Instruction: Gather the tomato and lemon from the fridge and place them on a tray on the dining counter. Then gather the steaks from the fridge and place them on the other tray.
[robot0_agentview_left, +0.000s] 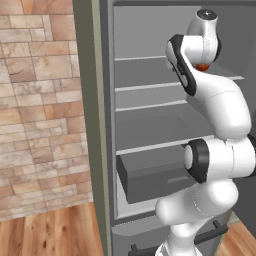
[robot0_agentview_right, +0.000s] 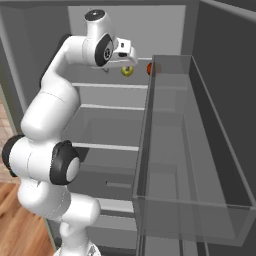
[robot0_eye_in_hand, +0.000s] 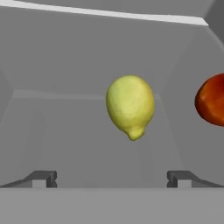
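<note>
Gripper: my gripper (robot0_eye_in_hand: 112, 178) stands wide and holds nothing; both tips flank a gap aimed at the lemon (robot0_eye_in_hand: 130, 106).
Lemon: on the fridge's (robot0_agentview_right: 45, 60) top shelf, straight ahead of my tips, apart from them, not yet between them.
Tomato: the tomato (robot0_eye_in_hand: 213, 99) sits just beside the lemon, further toward the door side of the shelf.
Progress: I judge this the first pick; both fruits are in the fridge, nothing carried to a tray.
Left: lemon, tomato, then the steaks.
</note>
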